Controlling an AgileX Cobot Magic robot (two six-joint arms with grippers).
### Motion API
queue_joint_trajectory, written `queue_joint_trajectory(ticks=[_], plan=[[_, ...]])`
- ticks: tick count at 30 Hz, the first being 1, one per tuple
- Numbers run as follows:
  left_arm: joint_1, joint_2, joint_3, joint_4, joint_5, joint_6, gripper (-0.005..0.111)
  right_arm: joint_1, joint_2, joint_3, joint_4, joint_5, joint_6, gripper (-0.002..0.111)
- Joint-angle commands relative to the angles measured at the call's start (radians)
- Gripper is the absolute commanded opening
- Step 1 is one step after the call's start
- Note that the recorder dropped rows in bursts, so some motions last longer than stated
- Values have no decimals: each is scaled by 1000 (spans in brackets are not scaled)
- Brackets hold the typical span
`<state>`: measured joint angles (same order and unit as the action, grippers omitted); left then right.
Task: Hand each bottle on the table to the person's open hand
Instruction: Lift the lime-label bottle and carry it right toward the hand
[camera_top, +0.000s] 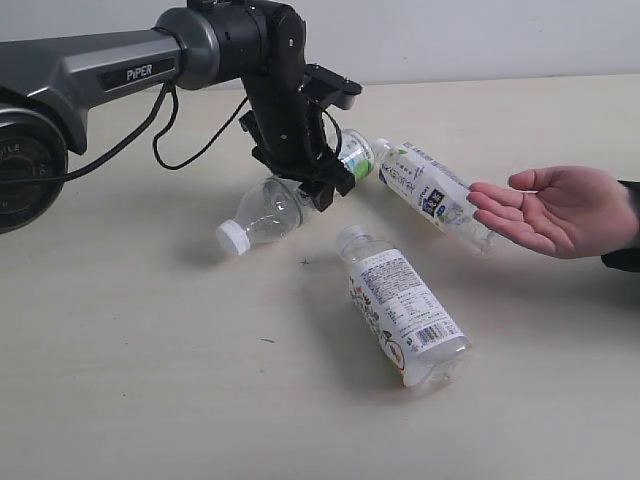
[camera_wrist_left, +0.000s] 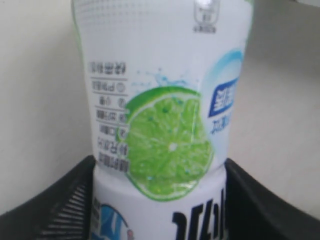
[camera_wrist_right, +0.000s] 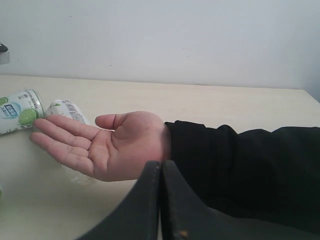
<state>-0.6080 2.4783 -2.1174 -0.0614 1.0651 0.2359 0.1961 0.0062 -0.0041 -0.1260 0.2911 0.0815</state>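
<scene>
My left gripper (camera_top: 326, 182) is shut across the middle of a lime-labelled bottle (camera_top: 266, 212). Its white cap (camera_top: 232, 237) points toward the near left. In the left wrist view the black fingers (camera_wrist_left: 60, 205) press both sides of this bottle (camera_wrist_left: 165, 125). Whether it is off the table (camera_top: 120, 360) I cannot tell. A second bottle (camera_top: 432, 190) lies just right of it, its far end by the fingertips of the person's open hand (camera_top: 560, 210). A third bottle (camera_top: 405, 305) lies nearer. No pink bottle shows. My right gripper (camera_wrist_right: 161, 167) is shut and empty, away from the palm (camera_wrist_right: 115, 145).
The person's black sleeve (camera_wrist_right: 235, 170) fills the space beside my right gripper. A black cable (camera_top: 165, 120) loops under the left arm. The lime bottle's base (camera_wrist_right: 20, 110) and the second bottle (camera_wrist_right: 67, 111) show beyond the hand's fingers.
</scene>
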Motion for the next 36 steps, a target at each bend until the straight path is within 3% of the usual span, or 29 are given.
queue_joint_trajectory(ticks=[1,9,21,25,29,33,36], plan=[[4,-6,-6,1,19,-22,39,2,-6,4,-7,-9,1,0],[16,-24,-6,17,67,-72,0,2,-6,4,-7,-9,1,0],[7,-190,-6,13,135,-214,0,2,-6,4,-7,-9,1,0],[7,-246,-6,-36,149,-284,0,2,-6,4,-7,-9,1,0],[1,-289,-3,-184,156,-302,0,2,-6,4,-7,-9,1,0],[-44,-305,-3,-299,145,-302,0,2,-6,4,-7,-9,1,0],[-110,-308,-3,-298,102,-351,0,2,-6,4,-7,-9,1,0]])
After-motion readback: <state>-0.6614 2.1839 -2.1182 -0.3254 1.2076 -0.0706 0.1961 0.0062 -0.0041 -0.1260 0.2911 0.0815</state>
